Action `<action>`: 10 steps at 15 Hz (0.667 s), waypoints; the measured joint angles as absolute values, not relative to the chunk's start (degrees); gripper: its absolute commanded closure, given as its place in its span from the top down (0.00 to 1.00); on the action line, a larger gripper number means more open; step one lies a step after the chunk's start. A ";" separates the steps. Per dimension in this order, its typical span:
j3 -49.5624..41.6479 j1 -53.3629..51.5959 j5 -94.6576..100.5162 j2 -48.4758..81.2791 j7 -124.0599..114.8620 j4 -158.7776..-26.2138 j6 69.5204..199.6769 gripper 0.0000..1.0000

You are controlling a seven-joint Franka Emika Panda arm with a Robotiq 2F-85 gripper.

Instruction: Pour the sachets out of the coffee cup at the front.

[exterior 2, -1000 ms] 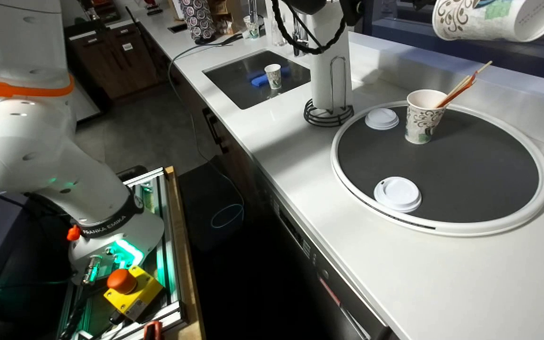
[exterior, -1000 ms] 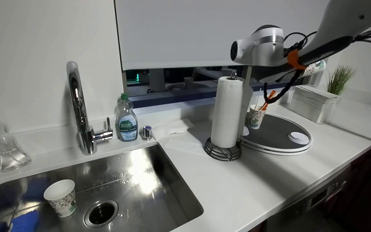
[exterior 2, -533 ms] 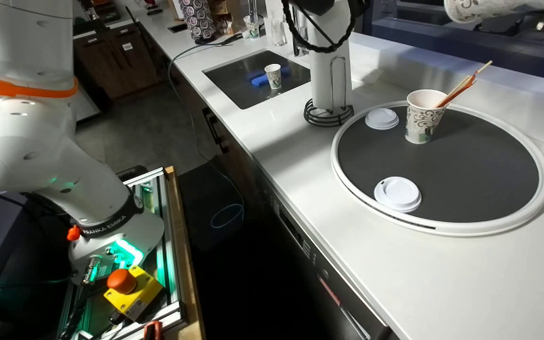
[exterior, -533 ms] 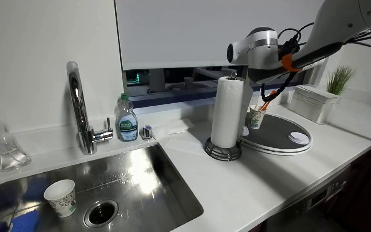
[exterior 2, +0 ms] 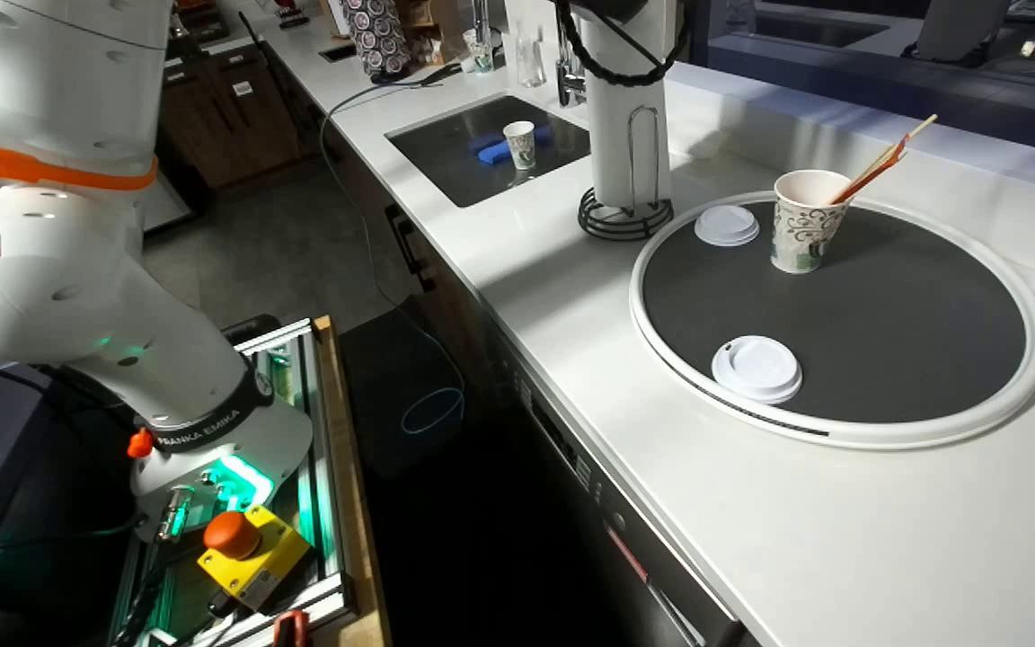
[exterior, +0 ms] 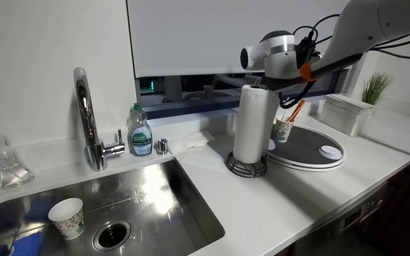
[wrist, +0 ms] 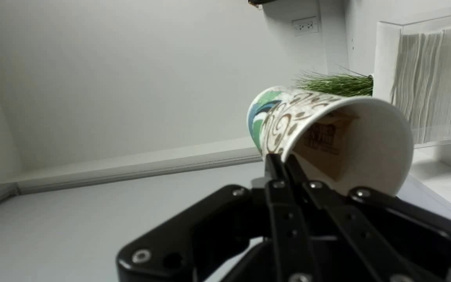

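We face a pale wall, a light shade drawn partway down a dark window, and a white counter banded with shadow and light; beyond the grey floor, we see brown wooden cabinets.

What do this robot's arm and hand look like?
The Franka arm is white with rounded segments, an orange strap, black cables and a loop of braided black cable. A black band near its green-lit base reads FRANKA EMIKA. The hand is black and angular, with slim, straight fingers and silver-coloured screw heads.
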State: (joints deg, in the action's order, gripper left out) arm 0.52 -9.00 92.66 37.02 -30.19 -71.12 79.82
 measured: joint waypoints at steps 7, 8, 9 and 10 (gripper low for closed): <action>0.05 -11.36 98.80 37.64 -20.86 -70.29 79.82 0.01; -0.04 -11.43 99.48 37.64 -19.71 -70.34 79.82 0.01; -0.09 -11.50 100.13 37.64 -18.66 -70.41 79.82 0.01; -0.10 -11.54 100.69 37.64 -17.69 -70.48 79.82 0.01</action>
State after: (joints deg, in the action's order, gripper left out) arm -0.10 -11.54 100.69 37.64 -17.69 -70.48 79.82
